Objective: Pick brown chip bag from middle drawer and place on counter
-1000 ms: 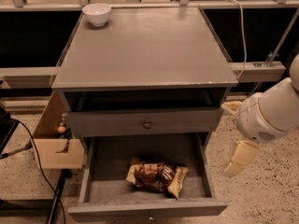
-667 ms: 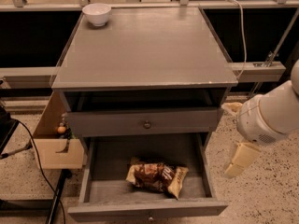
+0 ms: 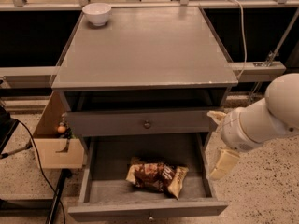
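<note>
The brown chip bag (image 3: 156,177) lies flat in the open middle drawer (image 3: 98,185), near its front, dark brown with pale yellow ends. My gripper (image 3: 218,140) hangs at the drawer's right side, above its right wall and to the right of the bag, not touching it. Its two cream fingers (image 3: 224,164) are spread apart and hold nothing. The white arm reaches in from the right edge. The grey counter (image 3: 145,50) is the cabinet's top, above the drawers.
A white bowl (image 3: 97,13) stands at the counter's back left corner. A shut drawer with a round knob (image 3: 147,124) sits above the open one. A wooden box (image 3: 53,146) and a black cable (image 3: 37,157) are on the floor at the left.
My arm and gripper have moved a little to the left, closer to the drawer's right wall. The bag and drawer have not moved.
</note>
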Robot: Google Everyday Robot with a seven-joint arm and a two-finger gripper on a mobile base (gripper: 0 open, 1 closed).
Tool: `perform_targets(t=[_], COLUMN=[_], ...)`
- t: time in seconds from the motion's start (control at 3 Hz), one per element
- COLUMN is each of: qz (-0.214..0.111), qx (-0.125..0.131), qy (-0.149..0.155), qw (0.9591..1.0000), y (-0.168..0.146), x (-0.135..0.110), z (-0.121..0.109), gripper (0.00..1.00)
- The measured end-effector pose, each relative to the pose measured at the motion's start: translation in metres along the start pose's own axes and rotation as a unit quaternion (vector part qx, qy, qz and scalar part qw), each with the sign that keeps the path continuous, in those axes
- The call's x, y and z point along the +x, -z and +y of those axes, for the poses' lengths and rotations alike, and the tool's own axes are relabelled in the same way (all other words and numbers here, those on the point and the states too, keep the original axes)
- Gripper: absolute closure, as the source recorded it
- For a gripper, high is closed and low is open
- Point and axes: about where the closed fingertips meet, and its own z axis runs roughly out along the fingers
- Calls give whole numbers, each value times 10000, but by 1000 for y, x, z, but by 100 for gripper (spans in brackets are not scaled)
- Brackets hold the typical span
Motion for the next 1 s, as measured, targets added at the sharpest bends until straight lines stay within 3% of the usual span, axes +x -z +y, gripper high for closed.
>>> perform_targets(t=[1.0], qz=[-596], qx=[-151], qy=[333], qw=[9976], y=[-88], x=[-8], z=[0], gripper=[0])
